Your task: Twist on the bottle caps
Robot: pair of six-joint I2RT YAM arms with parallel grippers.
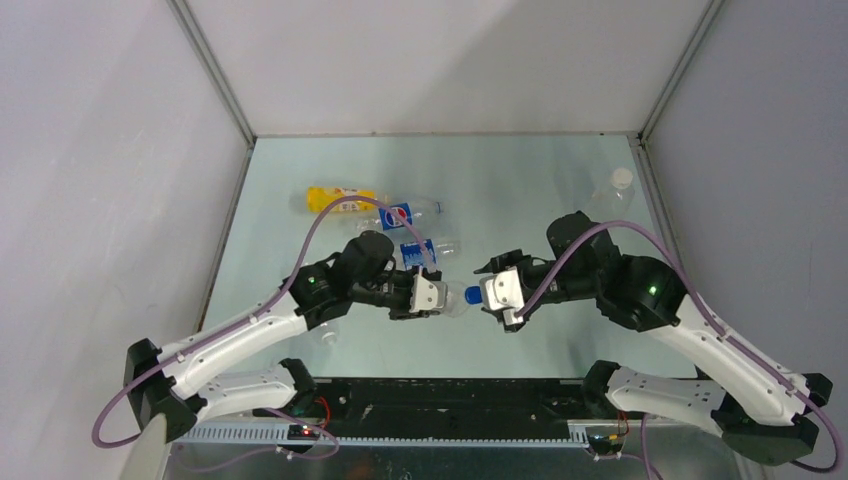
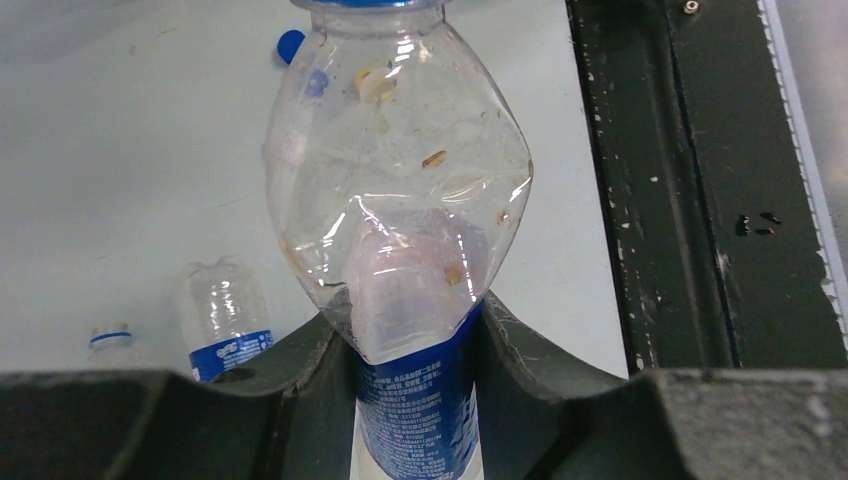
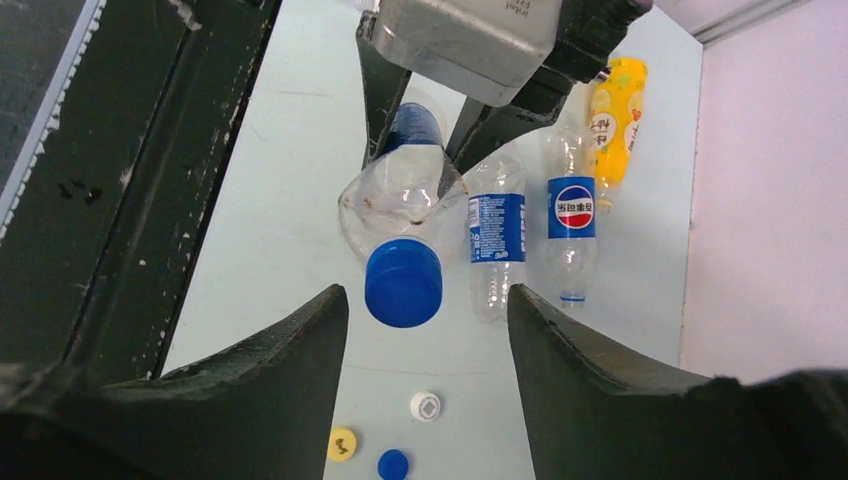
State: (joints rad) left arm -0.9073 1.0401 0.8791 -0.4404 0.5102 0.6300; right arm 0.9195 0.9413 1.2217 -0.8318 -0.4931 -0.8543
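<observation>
Left gripper [image 2: 410, 335]: closed tight on the blue-labelled waist of a clear bottle [image 2: 400, 170], near mid-table, neck pointing right.
Right gripper [image 3: 425, 300]: partly open, fingers either side of the blue cap [image 3: 403, 283] on that neck, not touching it.
Hard to tell: whether the cap is fully screwed down.
Right wrist only: loose white cap [image 3: 426, 405] and yellow cap [image 3: 342, 443] on the table.
Top view only: upright bottle [image 1: 620, 188], far right.
</observation>
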